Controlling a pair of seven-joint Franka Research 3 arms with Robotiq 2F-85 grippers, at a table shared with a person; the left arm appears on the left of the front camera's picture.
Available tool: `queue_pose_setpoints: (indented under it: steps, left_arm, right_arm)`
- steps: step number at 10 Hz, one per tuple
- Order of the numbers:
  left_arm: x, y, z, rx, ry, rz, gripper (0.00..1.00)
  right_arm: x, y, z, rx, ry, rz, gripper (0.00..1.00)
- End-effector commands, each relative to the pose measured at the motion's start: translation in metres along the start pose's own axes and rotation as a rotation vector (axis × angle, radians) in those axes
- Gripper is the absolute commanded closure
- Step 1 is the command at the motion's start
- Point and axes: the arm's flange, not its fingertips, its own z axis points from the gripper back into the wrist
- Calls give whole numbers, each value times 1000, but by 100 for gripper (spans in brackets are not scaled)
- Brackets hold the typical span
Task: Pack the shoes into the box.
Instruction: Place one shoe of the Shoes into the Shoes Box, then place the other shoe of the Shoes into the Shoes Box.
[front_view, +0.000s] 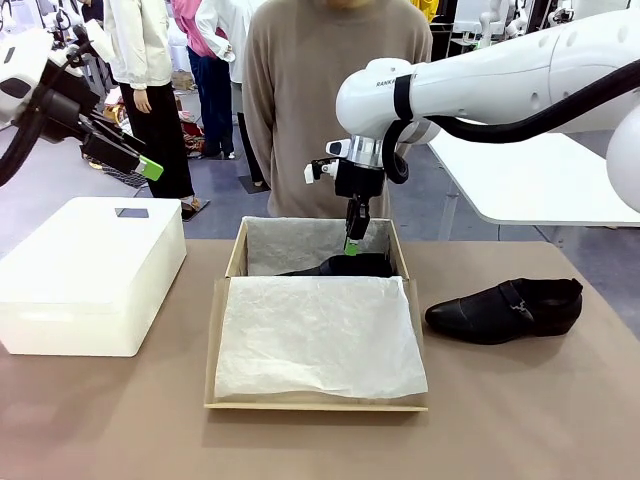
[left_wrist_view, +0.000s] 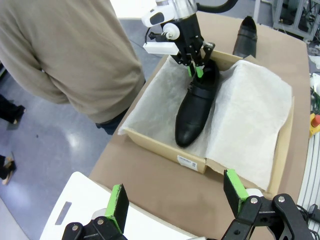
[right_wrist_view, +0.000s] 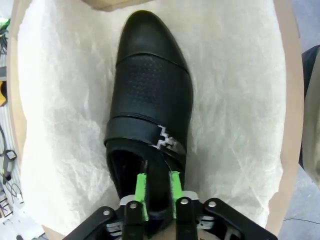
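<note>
One glossy black shoe (front_view: 340, 266) (left_wrist_view: 195, 107) (right_wrist_view: 150, 90) lies in the brown cardboard box (front_view: 235, 250) (left_wrist_view: 155, 145) (right_wrist_view: 292, 100) on white tissue, toe toward the left side. My right gripper (front_view: 352, 243) (left_wrist_view: 196, 70) (right_wrist_view: 157, 187) points down at its heel end. The green pads straddle the heel rim with a narrow gap, slightly parted. The other shoe (front_view: 505, 308) (left_wrist_view: 245, 35) rests on the table to the right of the box. My left gripper (front_view: 150, 168) (left_wrist_view: 175, 197) hangs high at the left, open and holding nothing.
A white plastic box (front_view: 90, 270) (left_wrist_view: 75, 200) stands at the table's left. A tissue sheet (front_view: 320, 335) drapes over the cardboard box's open flap in front. A person (front_view: 330, 100) stands at the far edge, right behind the box.
</note>
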Motion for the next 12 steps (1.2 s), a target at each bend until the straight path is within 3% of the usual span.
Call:
queue_pose_setpoints:
  steps: [1, 2, 3, 6, 12]
  left_arm:
    - [-1, 3, 0, -15, -20, -15, 0]
    - [-1, 3, 0, -15, -20, -15, 0]
    - [-1, 3, 0, -15, -20, -15, 0]
    - [-1, 3, 0, -15, -20, -15, 0]
    - [-1, 3, 0, -15, -20, -15, 0]
  right_arm:
    - [3, -2, 7, 38, -29, -18, 26]
    - [2, -1, 12, 46, -40, -18, 6]
    - [2, 4, 24, 52, -58, -8, 0]
    - [1, 16, 44, 65, -69, 0, 0]
    - [4, 16, 46, 56, -53, -1, 0]
